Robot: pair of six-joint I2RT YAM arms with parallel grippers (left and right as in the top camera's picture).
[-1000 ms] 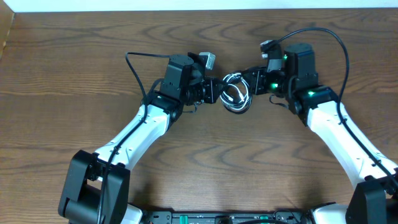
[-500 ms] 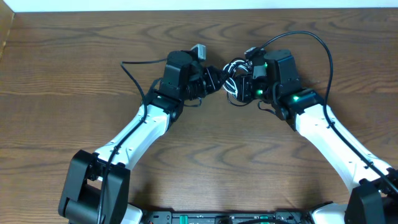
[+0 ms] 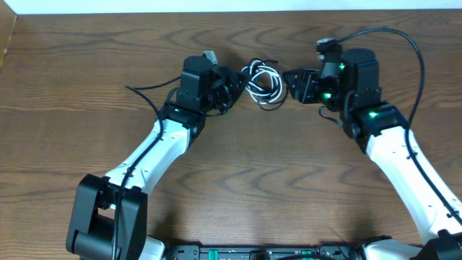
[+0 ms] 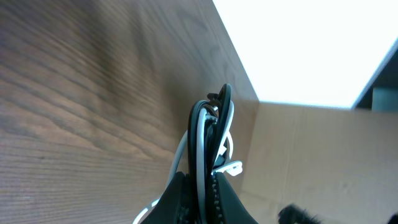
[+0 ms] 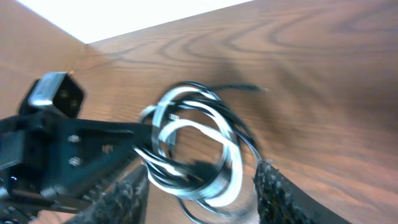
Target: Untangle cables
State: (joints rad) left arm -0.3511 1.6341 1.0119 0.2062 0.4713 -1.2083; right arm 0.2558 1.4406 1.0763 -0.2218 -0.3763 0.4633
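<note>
The cables [image 3: 263, 82] are a small tangled coil of black and white cords hanging between my two grippers near the far side of the table. My left gripper [image 3: 237, 84] is shut on the coil's left side. In the left wrist view the cords [image 4: 210, 127] stand up from between the closed fingers [image 4: 186, 193]. My right gripper [image 3: 290, 84] stands open just right of the coil. In the right wrist view the blurred coil [image 5: 193, 146] lies between and just beyond the spread fingers [image 5: 273, 190], and no grip on it shows.
The table's far edge [image 3: 231, 13] runs close behind the coil, with a white surface beyond. Thick black wires [image 3: 404, 40] loop off the left arm [image 3: 148, 94] and the right arm. A cardboard side [image 3: 6, 36] stands at the far left corner.
The right gripper has opened, let go of the coil and drawn back to the right. The left arm has carried the coil left and toward the far edge.
</note>
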